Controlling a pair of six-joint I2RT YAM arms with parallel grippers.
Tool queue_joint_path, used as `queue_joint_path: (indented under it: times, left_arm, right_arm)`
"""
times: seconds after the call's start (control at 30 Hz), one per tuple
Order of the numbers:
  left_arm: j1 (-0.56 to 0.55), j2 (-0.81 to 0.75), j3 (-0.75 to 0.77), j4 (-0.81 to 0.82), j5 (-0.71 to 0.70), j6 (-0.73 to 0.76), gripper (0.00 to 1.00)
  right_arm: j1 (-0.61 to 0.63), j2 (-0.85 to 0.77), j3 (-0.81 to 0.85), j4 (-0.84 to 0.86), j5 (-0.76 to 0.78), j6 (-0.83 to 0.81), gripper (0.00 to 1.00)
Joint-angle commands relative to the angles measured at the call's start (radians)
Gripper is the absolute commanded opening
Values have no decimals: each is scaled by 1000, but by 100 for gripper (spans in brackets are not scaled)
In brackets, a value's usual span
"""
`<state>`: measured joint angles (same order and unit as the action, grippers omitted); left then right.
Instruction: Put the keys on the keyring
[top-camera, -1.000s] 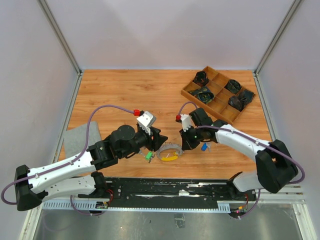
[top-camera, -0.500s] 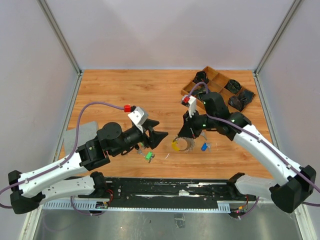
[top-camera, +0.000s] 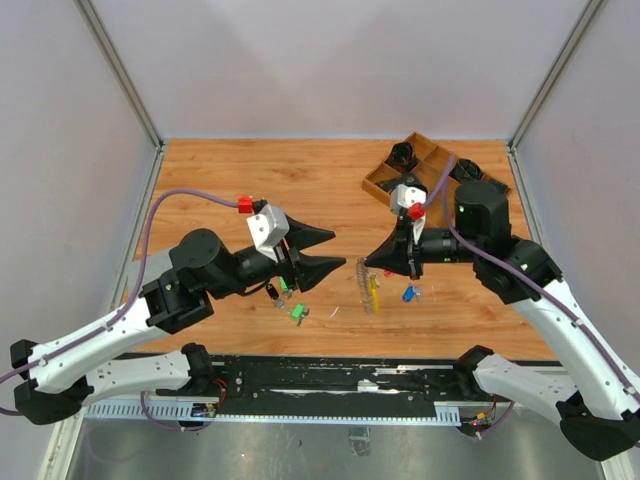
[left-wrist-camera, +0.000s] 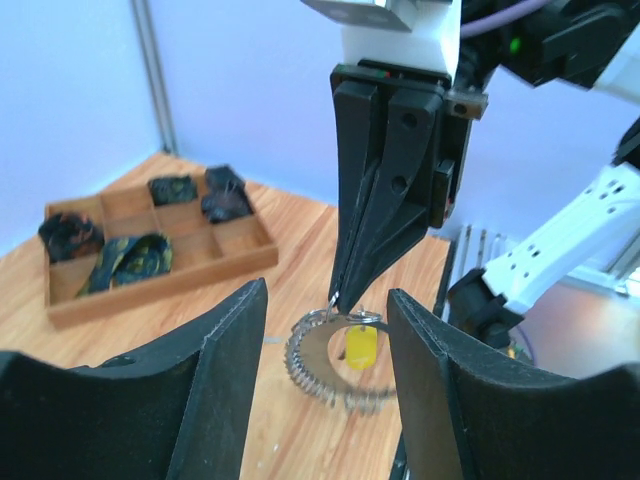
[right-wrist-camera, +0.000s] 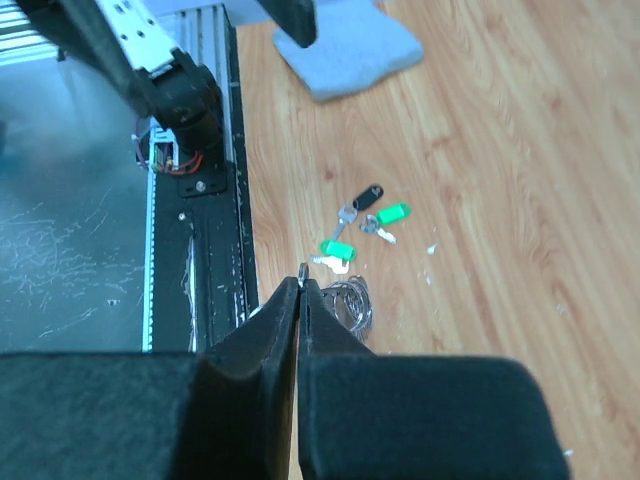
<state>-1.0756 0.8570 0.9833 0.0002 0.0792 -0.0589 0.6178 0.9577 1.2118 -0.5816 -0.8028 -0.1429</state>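
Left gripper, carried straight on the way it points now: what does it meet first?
Most likely the keyring, hanging from the shut right gripper straight ahead of the open left gripper. Depth is hard to judge, so the right gripper itself could come first.

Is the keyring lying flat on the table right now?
No, the keyring hangs upright, pinched at its top by the shut right gripper.

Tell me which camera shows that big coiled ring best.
The left wrist view: the keyring hangs face-on from the right claw, coils and yellow piece clear. The top view shows it edge-on, a thin sliver. The right wrist view shows only some wire loops beyond its own claw.
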Motion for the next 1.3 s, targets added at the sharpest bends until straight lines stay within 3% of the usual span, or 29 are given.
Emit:
queue_joint_path:
  times: [0.0, 0.3, 0.6, 1.27]
  left_arm:
    - [6, 18, 96, 42, 114, 28, 56]
    - [6, 72, 161, 47, 202, 42, 54]
    - [6, 68, 163, 106, 310, 18, 41]
    - [5, 113, 173, 275, 365, -46, 30]
  right_arm:
    - [14, -44, 74, 37, -127, -84, 0]
    - [14, -123, 81, 294, -188, 54, 0]
    - [14, -157, 47, 581, -233, 248, 0]
    - [14, -139, 30, 684, -288, 317, 1]
